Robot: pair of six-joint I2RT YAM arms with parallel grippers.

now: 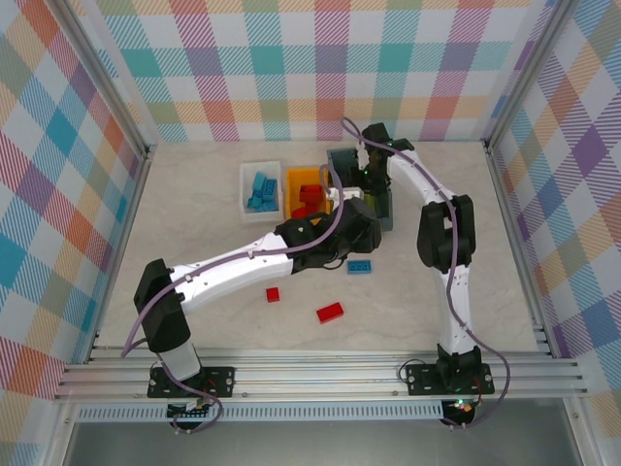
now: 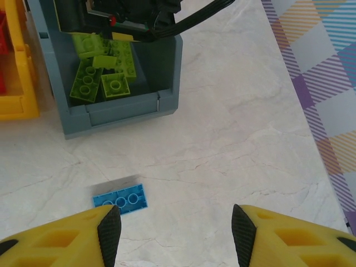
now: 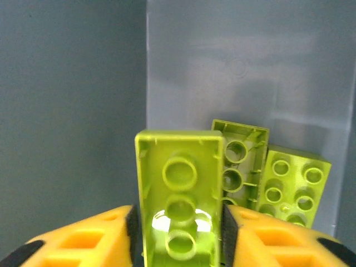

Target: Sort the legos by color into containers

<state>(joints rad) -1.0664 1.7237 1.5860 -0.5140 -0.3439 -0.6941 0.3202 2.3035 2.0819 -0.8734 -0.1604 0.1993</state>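
**A:** What is the right gripper [image 3: 181,222] doing?

**B:** It is down inside the large slate-grey plastic bin [image 2: 122,111]. Its yellow fingers [image 3: 83,245] are clamped on a lime green plastic brick [image 3: 179,167]. The black pads lie against the brick's two long sides, and its hollow underside faces the wrist camera.

**A:** Is anything else in that bin?

**B:** A heap of other lime green bricks [image 2: 103,80], some flat and some tipped against each other. Two of them show just beside the held one.

**A:** And the left gripper [image 2: 175,233]?

**B:** Its jaws stand wide apart with nothing between them. It hangs over the pale marbled table [image 2: 233,139], in front of the grey bin. A flat blue plastic brick [image 2: 120,201] lies studs down on the table. It is just beyond the finger on the left of the wrist view, apart from the bin.

**A:** Where are the other containers?

**B:** The small orange plastic bin [image 1: 303,177] sits just beside the grey one and holds red bricks [image 1: 310,200]. The small white plastic bin [image 1: 260,167] comes next, further left, and holds blue bricks [image 1: 260,192].

**A:** Are any bricks loose?

**B:** A small red plastic brick [image 1: 274,294] and a longer red brick [image 1: 330,312] lie on the table nearer the arm bases, well apart from the bins.
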